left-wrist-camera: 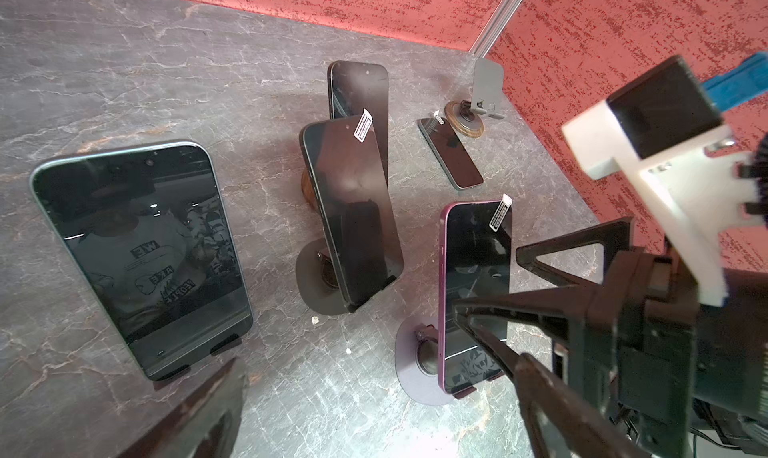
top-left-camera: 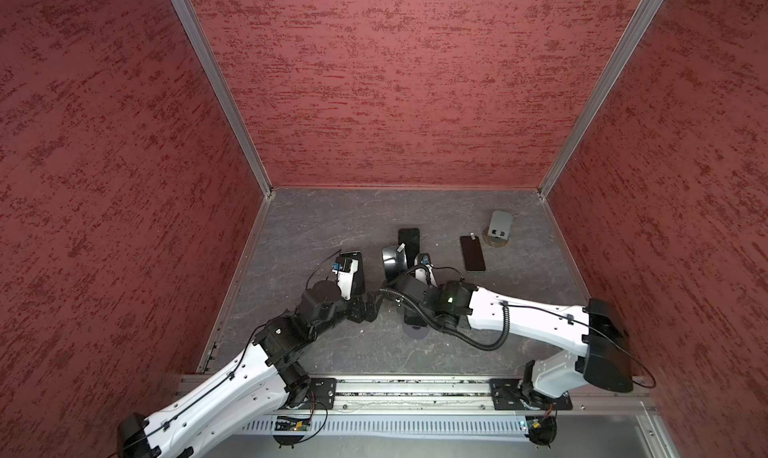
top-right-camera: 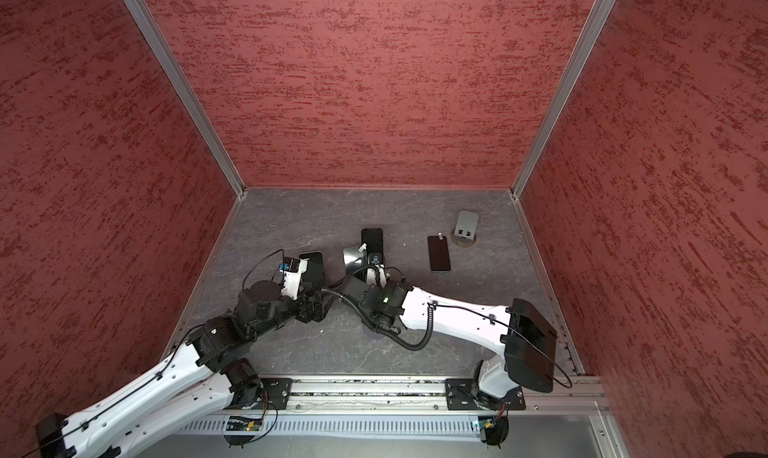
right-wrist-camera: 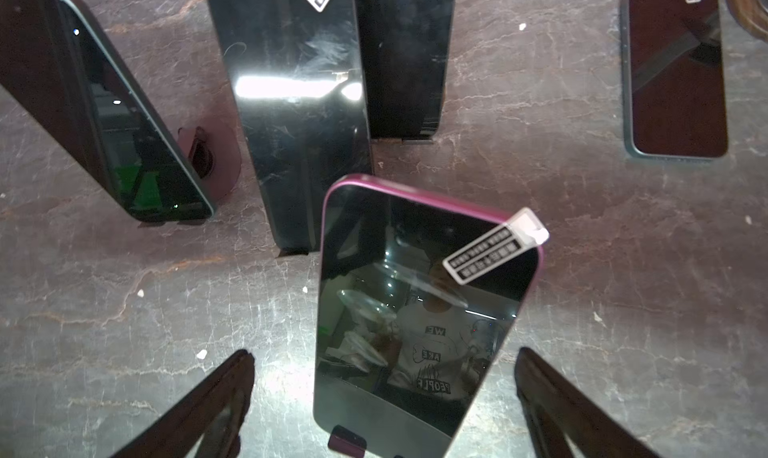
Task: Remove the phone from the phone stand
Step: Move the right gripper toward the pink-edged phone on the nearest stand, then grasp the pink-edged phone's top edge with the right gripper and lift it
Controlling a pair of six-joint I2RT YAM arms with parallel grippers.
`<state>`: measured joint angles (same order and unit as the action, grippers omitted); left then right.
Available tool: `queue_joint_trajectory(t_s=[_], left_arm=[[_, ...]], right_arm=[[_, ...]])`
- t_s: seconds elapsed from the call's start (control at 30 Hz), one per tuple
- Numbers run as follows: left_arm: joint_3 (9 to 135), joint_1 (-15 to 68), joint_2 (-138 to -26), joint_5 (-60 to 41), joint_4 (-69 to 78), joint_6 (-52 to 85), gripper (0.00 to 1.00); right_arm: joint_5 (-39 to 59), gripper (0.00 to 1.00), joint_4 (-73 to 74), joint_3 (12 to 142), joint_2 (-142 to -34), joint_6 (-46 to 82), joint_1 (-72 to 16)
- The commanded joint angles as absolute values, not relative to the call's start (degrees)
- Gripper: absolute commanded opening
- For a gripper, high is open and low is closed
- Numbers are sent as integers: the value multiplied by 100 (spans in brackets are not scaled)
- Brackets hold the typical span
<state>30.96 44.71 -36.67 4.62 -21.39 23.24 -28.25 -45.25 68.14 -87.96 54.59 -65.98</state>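
Phones on stands fill my wrist feeds. The one I am lined up on is the purple phone [right-wrist-camera: 424,310], which leans upright in its purple stand [left-wrist-camera: 415,373] near the front middle of the table [top-left-camera: 316,223], its foot resting in the stand's lip. My right gripper [right-wrist-camera: 384,354] hangs over it with jaws spread wide, one on each side of the phone's lower half. Neither touches the glass or the frame as far as I can see (the gap on one side is slim). My left gripper [left-wrist-camera: 382,362] is spread wide too and holds nothing; it hovers above bare table between the teal-edged phone [left-wrist-camera: 141,260] and the purple stand. Behind, a black phone [left-wrist-camera: 353,211] with a sticker tab leans in its own stand, and a second black phone [left-wrist-camera: 359,90] stands just beyond it. Further toward the right wall, a flat phone [top-left-camera: 472,253] lies face up on the table beside an empty grey stand [top-left-camera: 500,223] on a wooden disc. In both top views the right arm covers most of the purple phone
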Motion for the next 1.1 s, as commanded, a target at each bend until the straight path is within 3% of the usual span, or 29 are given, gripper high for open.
queue_joint_trajectory(t_s=[0.0, 0.8, 1.07], left_arm=[[3025, 4489, -3543, 519, -1988, 2195, 100], [2814, 4482, -3379, 483, -1783, 1944, 99], [2733, 4463, -3331, 519, -1780, 1882, 99]], right_arm=[[-3388, 99, -4953, 7055, -8859, 6166, -6649], [-3725, 96, -4775, 7110, -9472, 7024, -6740], [-3753, 88, -4859, 7232, -9709, 7101, -6767]])
